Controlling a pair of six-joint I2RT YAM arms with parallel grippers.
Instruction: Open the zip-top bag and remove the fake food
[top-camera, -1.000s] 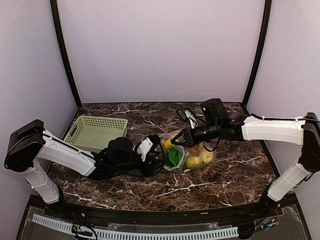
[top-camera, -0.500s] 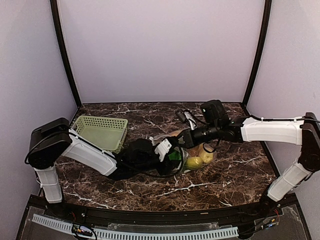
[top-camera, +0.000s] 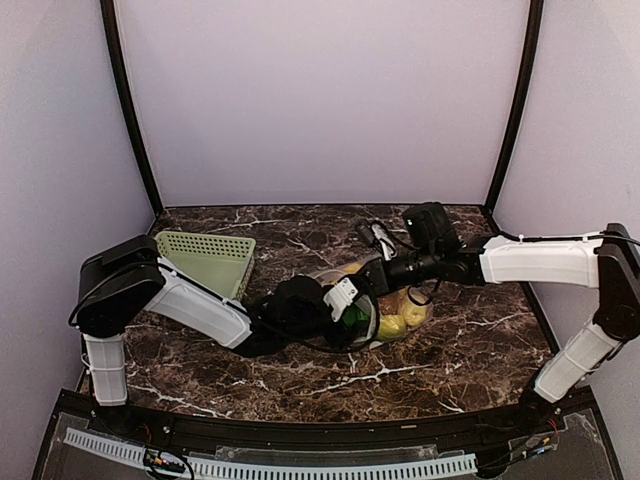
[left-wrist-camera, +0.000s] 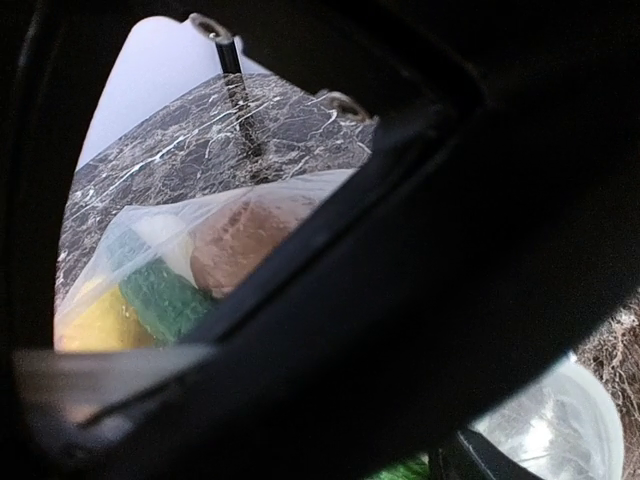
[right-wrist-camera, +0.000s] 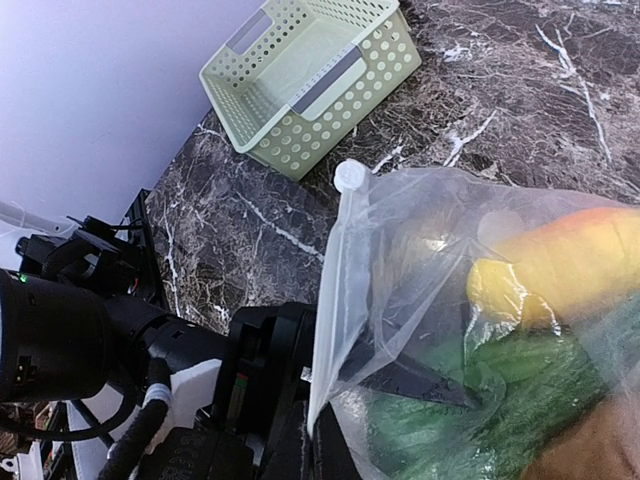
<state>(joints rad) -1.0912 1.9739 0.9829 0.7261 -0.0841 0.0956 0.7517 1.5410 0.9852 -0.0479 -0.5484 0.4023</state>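
Note:
The zip-top bag lies mid-table with its mouth lifted. My right gripper is shut on the whitish zip strip, which runs down between its fingers at the bottom of the right wrist view; the white slider sits at the strip's top. The fake food is inside: a yellow piece, an orange one and a green leafy one. My left gripper reaches into the bag's open mouth; one dark finger shows through the film. Its wrist view is mostly blocked; the bag shows beyond.
A pale green slotted basket stands at the back left of the dark marble table, also in the right wrist view. Black frame posts rise at the table's back corners.
My left arm has swung right across the table, and its gripper has gone from short of the bag into its mouth. My right gripper has held its place on the bag.

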